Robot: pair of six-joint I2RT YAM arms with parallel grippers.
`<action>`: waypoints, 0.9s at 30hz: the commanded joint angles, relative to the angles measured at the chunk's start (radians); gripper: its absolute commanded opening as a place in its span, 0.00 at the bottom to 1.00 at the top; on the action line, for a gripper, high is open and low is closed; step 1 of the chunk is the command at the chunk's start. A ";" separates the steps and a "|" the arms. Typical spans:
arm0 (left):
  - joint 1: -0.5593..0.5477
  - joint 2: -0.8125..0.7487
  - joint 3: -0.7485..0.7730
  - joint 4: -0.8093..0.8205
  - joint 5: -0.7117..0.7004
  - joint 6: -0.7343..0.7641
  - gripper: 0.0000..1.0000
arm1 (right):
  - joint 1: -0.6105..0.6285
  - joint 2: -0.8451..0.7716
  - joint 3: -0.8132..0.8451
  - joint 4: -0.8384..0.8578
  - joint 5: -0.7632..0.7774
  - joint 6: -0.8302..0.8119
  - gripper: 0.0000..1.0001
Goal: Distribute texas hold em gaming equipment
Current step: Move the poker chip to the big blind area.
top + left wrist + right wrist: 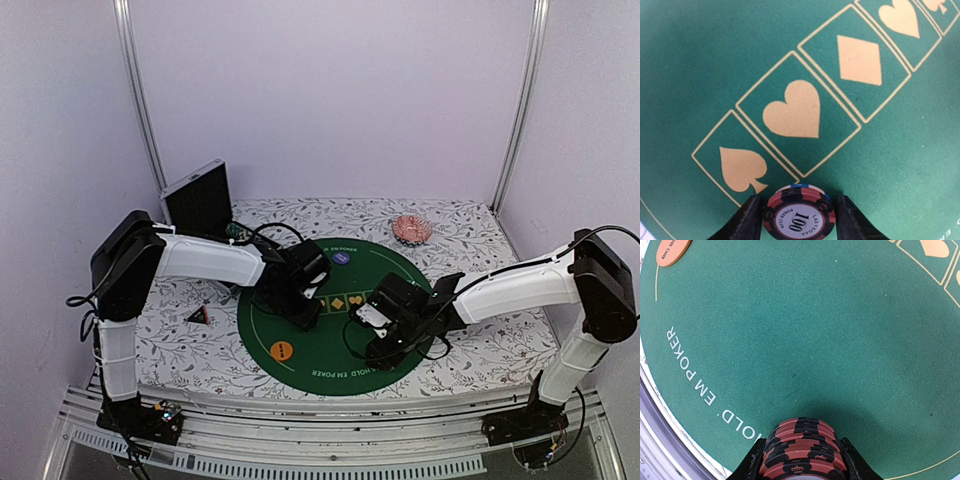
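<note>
My left gripper is shut on a small stack of poker chips. The top chip is red and black and marked 100, with a blue and white chip under it. The stack sits low over the green mat, just beside the spade box. My right gripper is shut on a stack of several red and black chips near the mat's front lettering. An orange disc, a purple disc and a dark triangular marker show in the top view. No cards show.
A pink patterned dish stands at the back right of the floral tablecloth. A black box stands at the back left. The orange disc also shows at the right wrist view's top left corner.
</note>
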 commanded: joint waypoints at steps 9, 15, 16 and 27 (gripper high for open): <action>-0.048 0.001 -0.056 -0.066 0.087 0.027 0.43 | 0.006 0.024 0.053 -0.015 -0.003 0.004 0.03; -0.056 -0.041 -0.086 -0.059 0.110 0.025 0.32 | 0.013 0.021 0.058 -0.032 0.004 0.007 0.03; -0.058 -0.048 -0.092 -0.059 0.109 0.026 0.30 | 0.014 0.020 0.058 -0.034 0.006 0.009 0.03; -0.148 -0.144 -0.194 -0.020 0.126 0.089 0.26 | 0.030 0.012 0.070 -0.056 0.015 0.012 0.03</action>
